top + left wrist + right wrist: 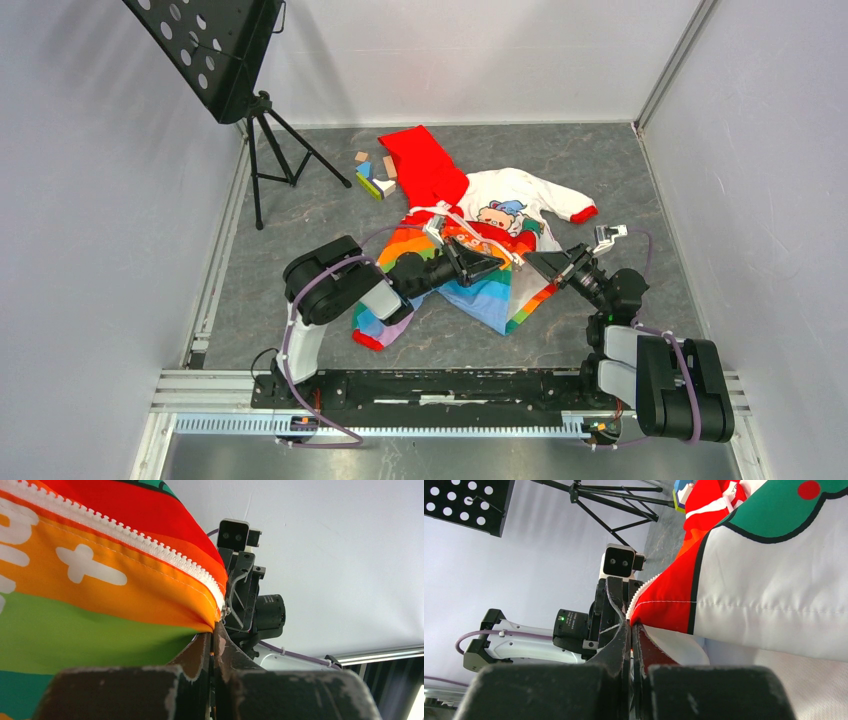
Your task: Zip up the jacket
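The worktop (pixel 620 170) is a grey, marbled sheet boxed in by plain pale walls (pixel 480 60) at the back and on both sides. A metal rail (pixel 450 385) along its near edge carries the two arm bases. In the far left corner a black perforated music stand (pixel 215 50) leans on a tripod (pixel 275 150), and a few small coloured blocks (pixel 375 172) lie near it.

The jacket (pixel 470 215) lies around the middle of the worktop, just ahead of the arms. Its red hood points toward the back wall and a white sleeve with a red cuff (pixel 585 213) reaches to the right. Part of the rainbow front is raised off the surface between the two arms.

The left fingers (pixel 214 630) are pressed fully together, pinching the orange edge of the front panel right where the white zipper (pixel 125 532) teeth end. The right fingers (pixel 630 625) are likewise closed tight – on the red hem of the other panel, beside its row of teeth. From above, the two sets of fingertips sit just beside each other over the jacket, the left fingers (pixel 497 262) coming in from the left and the right fingers (pixel 532 260) from the right.
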### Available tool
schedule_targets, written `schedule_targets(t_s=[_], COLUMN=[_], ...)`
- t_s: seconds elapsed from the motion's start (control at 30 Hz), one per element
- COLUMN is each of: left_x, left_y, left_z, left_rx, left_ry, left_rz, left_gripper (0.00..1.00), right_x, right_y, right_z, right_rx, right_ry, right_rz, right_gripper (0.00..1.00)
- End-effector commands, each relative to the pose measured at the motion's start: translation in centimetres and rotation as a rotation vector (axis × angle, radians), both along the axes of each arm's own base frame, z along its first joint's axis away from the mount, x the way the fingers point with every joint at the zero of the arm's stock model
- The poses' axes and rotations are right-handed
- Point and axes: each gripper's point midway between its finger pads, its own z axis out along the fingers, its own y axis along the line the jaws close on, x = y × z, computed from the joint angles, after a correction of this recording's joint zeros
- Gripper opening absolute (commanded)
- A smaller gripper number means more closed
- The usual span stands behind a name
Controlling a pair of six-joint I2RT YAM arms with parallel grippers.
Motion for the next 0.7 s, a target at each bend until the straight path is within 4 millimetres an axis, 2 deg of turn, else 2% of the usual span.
schedule_targets(t_s=[0.0,0.67], left_x=[-0.64,-0.76], left_y=[0.09,-0.6], left_z=[3.64,2.7], left_rx=[-0.084,-0.081], left_ry=[-0.072,-0.036], left_rz=[-0.011,-0.023], left_gripper=[0.02,0.02], right_x=[-1.76,-1.86], right_y=[0.15,0.63], right_z=[-2.39,-1.58], right_rx=[-0.008,0.008], right_ry=[0.046,0.026], right_rz=[-0.008,0.009], right_gripper=[0.0,0.0])
